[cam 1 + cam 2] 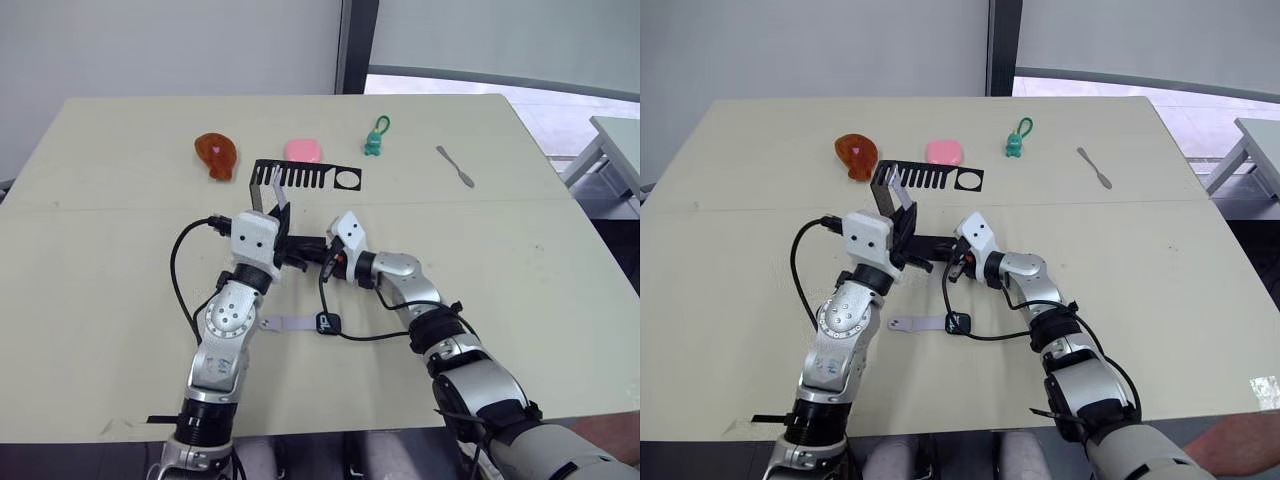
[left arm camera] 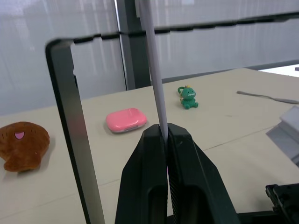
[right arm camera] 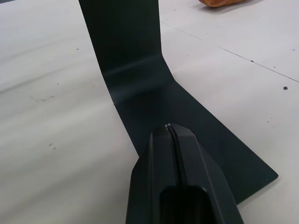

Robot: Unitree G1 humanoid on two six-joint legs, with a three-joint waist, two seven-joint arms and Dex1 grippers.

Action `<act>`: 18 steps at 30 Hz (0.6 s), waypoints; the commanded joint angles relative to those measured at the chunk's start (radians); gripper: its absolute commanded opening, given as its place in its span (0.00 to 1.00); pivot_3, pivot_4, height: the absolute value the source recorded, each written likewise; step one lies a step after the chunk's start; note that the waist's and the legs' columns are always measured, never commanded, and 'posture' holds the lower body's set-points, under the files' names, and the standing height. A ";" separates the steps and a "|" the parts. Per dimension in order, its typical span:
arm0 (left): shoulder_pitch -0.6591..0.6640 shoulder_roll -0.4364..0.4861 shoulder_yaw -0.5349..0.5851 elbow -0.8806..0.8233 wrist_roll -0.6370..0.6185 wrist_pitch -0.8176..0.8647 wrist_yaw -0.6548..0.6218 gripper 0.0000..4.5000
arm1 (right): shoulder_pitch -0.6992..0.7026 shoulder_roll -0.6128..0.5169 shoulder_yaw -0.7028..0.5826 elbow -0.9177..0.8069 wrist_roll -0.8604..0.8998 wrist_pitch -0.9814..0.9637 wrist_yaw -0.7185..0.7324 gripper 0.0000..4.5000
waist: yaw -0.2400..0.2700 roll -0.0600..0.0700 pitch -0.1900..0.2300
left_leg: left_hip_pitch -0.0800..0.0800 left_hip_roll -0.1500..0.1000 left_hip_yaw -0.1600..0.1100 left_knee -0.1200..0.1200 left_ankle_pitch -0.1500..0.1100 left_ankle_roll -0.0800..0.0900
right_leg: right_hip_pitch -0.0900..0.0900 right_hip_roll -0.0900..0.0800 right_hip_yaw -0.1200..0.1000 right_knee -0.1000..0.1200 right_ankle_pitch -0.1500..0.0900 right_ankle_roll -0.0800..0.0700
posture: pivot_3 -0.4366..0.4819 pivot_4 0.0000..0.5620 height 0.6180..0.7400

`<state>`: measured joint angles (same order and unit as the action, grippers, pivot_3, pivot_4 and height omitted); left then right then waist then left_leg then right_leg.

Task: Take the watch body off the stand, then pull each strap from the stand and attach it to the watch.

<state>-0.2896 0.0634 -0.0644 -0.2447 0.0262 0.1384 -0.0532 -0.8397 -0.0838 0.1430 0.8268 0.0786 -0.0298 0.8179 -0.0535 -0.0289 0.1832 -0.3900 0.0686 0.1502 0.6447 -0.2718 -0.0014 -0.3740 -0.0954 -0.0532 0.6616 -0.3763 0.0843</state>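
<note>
**Left claw clamped on hanging strap**

My left claw [image 2: 164,133] pinches the strap [image 2: 154,79] that hangs from the stand's [image 1: 305,177] slotted top. My right claw [image 3: 172,128] is pressed closed, empty, over the stand's flat base. Nearer me, the watch body [image 1: 326,323] lies on the table [image 1: 560,280], joined to the other strap [image 1: 288,324].

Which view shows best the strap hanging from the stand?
The left wrist view: the strap hangs from the stand's slotted top and runs down between the shut left fingers. In the eye views it is a thin sliver above the left gripper.
</note>
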 commanded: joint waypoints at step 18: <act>0.255 0.446 0.310 -0.329 -0.670 0.165 -0.567 0.03 | 0.199 -0.163 -0.072 -0.453 0.198 0.207 0.246 0.00 | 0.002 0.002 0.002 | -0.003 0.000 -0.001 -0.001 -0.002 0.001 | -0.001 -0.001 0.000 -0.003 0.000 0.000 | 0.48 0.27 1.00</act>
<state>-0.0419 0.4746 0.1915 -0.5336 -0.5516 0.2652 -0.5604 -0.6474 -0.2202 0.1056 0.4824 0.2266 0.1483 1.0305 -0.0513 -0.0267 0.1848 -0.3932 0.0682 0.1491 0.6438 -0.2738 0.0000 -0.3752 -0.0964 -0.0537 0.6587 -0.3763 0.0842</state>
